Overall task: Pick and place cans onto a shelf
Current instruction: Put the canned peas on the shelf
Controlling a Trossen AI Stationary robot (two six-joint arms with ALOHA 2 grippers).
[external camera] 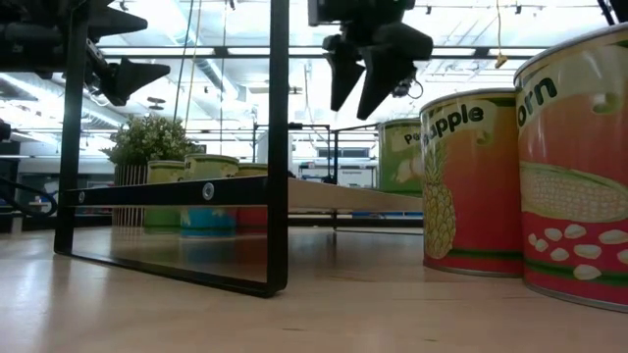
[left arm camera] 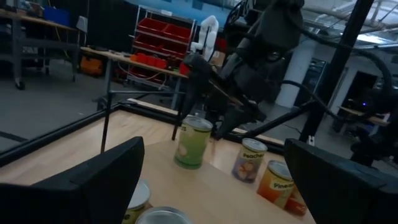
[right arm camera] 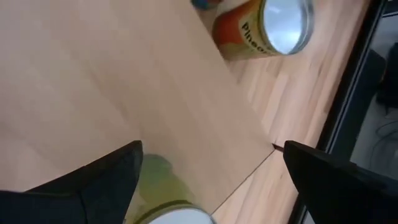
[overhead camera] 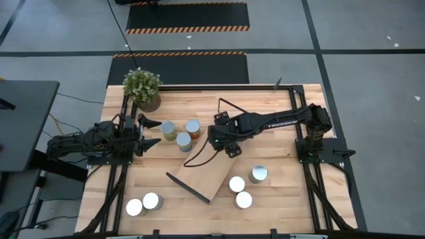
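Nearest the low camera, the corn can (external camera: pixel 579 167) and the pineapple can (external camera: pixel 469 186) are seen standing upright on the table (overhead camera: pixel 279 206), with a third can close by them in the high view. Across the table's middle the shelf (overhead camera: pixel 206 176) is laid at a slant, with a black wire frame (external camera: pixel 275 147) at the end nearer that camera. The right gripper (external camera: pixel 355 98) is held above the shelf's far end with its fingers spread and nothing gripped. A green-labelled can (left arm camera: pixel 194 142) is seen upright on the board just beneath it, a little in from the edge. That placement is judged complete, so the step in hand is taken to be the withdrawal. It would best be made straight up with the fingers kept wide, so that the can's rim is not clipped or the can tipped, and sideways travel would best be left until the fingertips are clear of the lid. The left gripper (overhead camera: pixel 154 132) is parked at the table's left side, spread wide and empty. Three cans (overhead camera: pixel 193 127) are grouped just beside it, so little room is left there. A potted plant (overhead camera: pixel 142 87) stands at the far left corner. Two more cans (overhead camera: pixel 153 200) stand near the front left edge, well apart from both arms. Most of the board is left bare for further cans, though its long edge on the right arm's side is bordered closely by the pineapple can.
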